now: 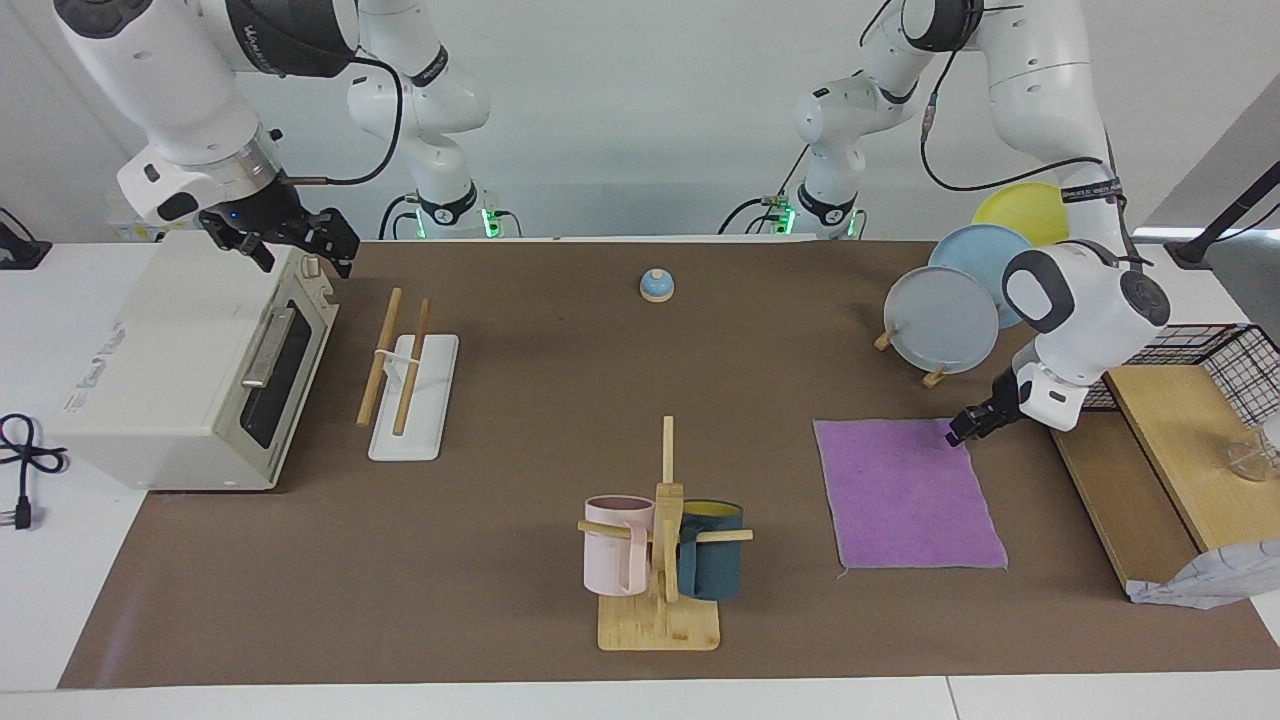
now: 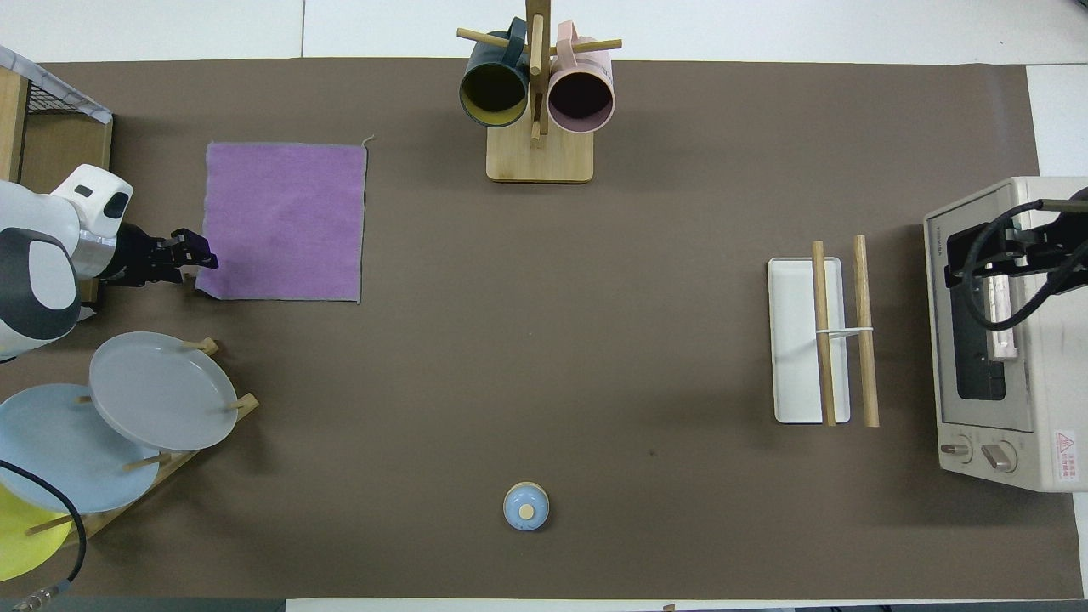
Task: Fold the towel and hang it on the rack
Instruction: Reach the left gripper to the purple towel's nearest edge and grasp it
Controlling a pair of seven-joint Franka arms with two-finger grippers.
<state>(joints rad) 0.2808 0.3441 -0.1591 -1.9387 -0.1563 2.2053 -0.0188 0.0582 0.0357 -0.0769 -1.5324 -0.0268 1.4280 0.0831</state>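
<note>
The towel (image 1: 905,495) (image 2: 285,221) lies flat and unfolded on the brown mat, purple face up, toward the left arm's end of the table. My left gripper (image 1: 963,426) (image 2: 194,255) is low at the towel's corner that is nearest the robots and toward the left arm's end. The rack (image 1: 432,400) (image 2: 790,340), two wooden rods on a white base, stands toward the right arm's end, beside the toaster oven. My right gripper (image 1: 303,258) (image 2: 1011,255) waits open and empty above the toaster oven.
A toaster oven (image 1: 190,360) (image 2: 1003,340) stands at the right arm's end. A mug stand (image 1: 660,620) (image 2: 538,161) with two mugs is farther from the robots, mid-table. A plate stand with plates (image 1: 945,320) (image 2: 161,399), a small blue bell (image 1: 656,286) (image 2: 526,507) and a wooden box (image 1: 1170,440).
</note>
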